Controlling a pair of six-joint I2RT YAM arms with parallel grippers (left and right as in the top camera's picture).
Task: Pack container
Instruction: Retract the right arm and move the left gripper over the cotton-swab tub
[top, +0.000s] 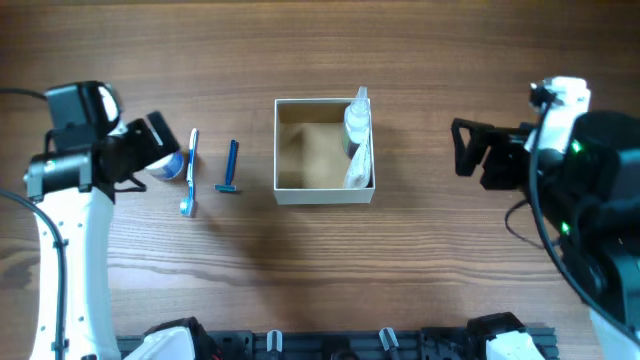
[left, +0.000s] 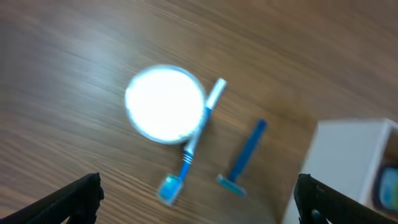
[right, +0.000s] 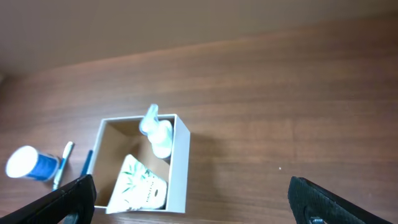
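Note:
The container (top: 277, 150) is a square white-walled box with a tan inside, at the table's middle. It holds a white pump bottle (top: 357, 113) and a white leaf-print pouch (top: 359, 166) along its right wall. Left of it lie a blue razor (top: 231, 166), a blue-and-white toothbrush (top: 190, 172) and a blue jar (top: 170, 167) with a white lid (left: 165, 104). My left gripper (top: 155, 155) is open above the jar and toothbrush (left: 193, 143). My right gripper (top: 458, 148) is open and empty, to the right of the container (right: 181, 168).
The razor (left: 244, 158) lies between the toothbrush and the container's white wall (left: 348, 168). The right wrist view shows the bottle (right: 158, 130), pouch (right: 140, 183), jar (right: 31, 165) and bare wood to the container's right. The arm bases stand at the front edge.

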